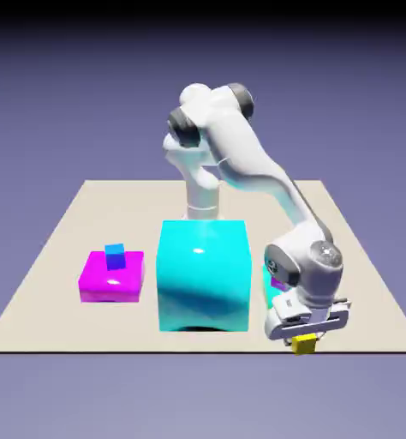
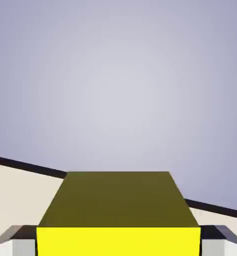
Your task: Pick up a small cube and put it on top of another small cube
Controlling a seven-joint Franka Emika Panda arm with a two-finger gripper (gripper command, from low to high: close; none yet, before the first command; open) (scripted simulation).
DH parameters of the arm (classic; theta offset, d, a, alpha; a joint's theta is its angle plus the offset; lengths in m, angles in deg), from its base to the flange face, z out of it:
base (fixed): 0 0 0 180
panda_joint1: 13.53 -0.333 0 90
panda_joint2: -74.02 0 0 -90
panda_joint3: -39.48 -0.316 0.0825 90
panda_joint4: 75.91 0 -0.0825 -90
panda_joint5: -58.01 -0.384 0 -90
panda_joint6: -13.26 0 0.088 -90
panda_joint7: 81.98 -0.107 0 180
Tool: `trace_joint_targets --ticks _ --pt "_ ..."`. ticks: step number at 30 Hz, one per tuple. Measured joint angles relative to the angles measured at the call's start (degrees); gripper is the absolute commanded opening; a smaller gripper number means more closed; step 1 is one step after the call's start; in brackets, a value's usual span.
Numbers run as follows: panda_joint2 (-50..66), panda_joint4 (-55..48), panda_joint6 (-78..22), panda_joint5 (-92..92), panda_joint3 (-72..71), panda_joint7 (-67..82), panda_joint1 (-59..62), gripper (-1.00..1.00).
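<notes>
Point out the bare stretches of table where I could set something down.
Bare tabletop shows between the magenta block and the cyan block's left side in the exterior view, and behind the magenta block toward the far edge. It's crowded right of the cyan block, where the hand holds a yellow cube near the front edge.

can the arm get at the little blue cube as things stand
Probably not yet: the pincer looks shut on a yellow cube, so it would likely have to put that down first. The blue cube itself sits uncovered on top of the magenta block.
</notes>
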Motion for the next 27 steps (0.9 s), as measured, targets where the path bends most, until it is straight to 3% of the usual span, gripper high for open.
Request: trace_joint_targets --ticks 24,27 --pt "-49.82 38.16 -3.18 -29.13 8.56 30.21 -21.9 -1.0" --pt "-48.12 39.06 -0.7 -28.32 8.66 29.59 -22.01 -1.0"
